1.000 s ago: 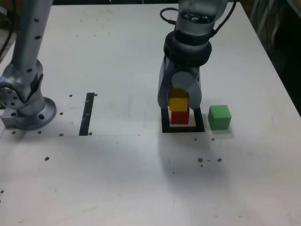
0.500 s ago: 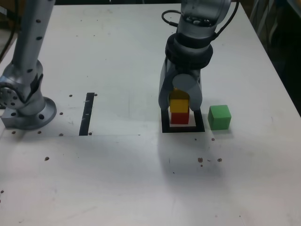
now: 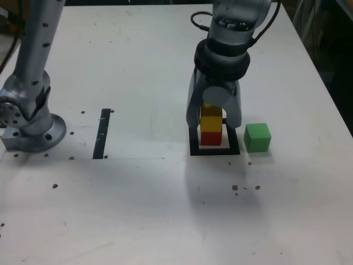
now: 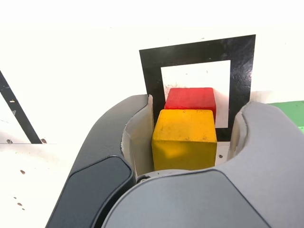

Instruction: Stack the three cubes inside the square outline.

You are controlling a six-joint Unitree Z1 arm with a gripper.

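Hung at centre frame: grey gripper (image 3: pixel 212 117), jaws parted with gaps beside small matte yellow cube (image 3: pixel 210 123), stacked on red cube (image 3: pixel 210 138) inside flat black square outline (image 3: pixel 194 150); green cube (image 3: pixel 257 137) right, on white worktop (image 3: pixel 138 204).

A white worktop (image 3: pixel 138 210) carries a narrow black strip (image 3: pixel 102 133) toward the exterior view's left. Small dark specks (image 3: pixel 245 187) dot the surface. A grey metal base (image 3: pixel 30 130) stands left of the strip.
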